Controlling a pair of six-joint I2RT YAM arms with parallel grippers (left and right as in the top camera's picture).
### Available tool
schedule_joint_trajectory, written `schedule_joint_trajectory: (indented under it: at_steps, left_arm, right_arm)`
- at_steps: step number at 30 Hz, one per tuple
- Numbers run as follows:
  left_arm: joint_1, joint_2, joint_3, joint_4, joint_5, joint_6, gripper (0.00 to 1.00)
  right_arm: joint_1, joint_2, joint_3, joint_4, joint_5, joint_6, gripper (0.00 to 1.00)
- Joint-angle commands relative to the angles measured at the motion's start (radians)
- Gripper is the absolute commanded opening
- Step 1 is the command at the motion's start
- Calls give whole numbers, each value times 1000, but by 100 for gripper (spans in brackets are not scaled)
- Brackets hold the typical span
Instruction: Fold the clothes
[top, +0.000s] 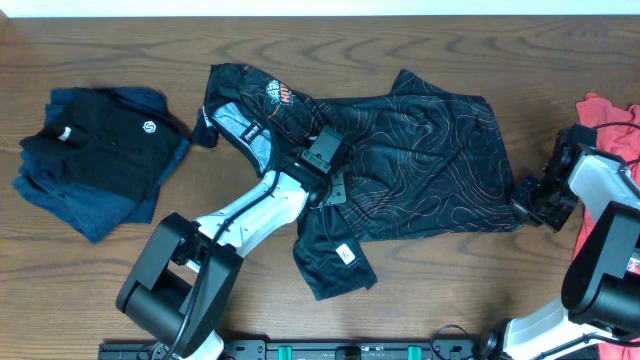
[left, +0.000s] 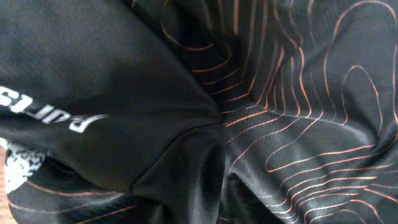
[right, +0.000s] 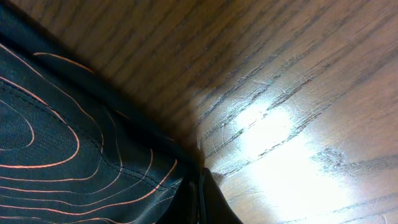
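Observation:
The black jersey with thin orange contour lines lies rumpled in the middle of the table, its collar and prints at the upper left and one sleeve hanging toward the front. My left gripper is down on its left-centre. In the left wrist view the gathered jersey cloth fills the frame and hides the fingers. My right gripper is at the jersey's lower right corner. In the right wrist view a dark finger is closed on the jersey's hem corner.
A black polo with a small white emblem lies on navy garments at the far left. A red T-shirt lies at the right edge, behind my right arm. Bare wooden table shows right of the jersey's corner.

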Motion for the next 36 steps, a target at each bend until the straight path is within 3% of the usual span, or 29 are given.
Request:
schedule_joint_trajectory:
  at_steps: [1, 11, 21, 27, 36]
  left_arm:
    - [-1, 13, -9, 16, -12, -4, 7]
    - [5, -29, -8, 7, -11, 13, 6]
    - [161, -433, -5, -224, -11, 143, 6]
    - [318, -611, -5, -328, 35, 143, 6]
    - [479, -870, 35, -333, 174, 171, 6]
  right_arm:
    - [-10, 8, 12, 2, 14, -13, 1]
    - [-10, 9, 12, 0, 13, -20, 1]
    - [-85, -44, 13, 2, -134, -48, 1]
    - [-111, -229, 13, -40, -190, -98, 1]
    - [-114, -612, 29, -154, -189, -100, 1]
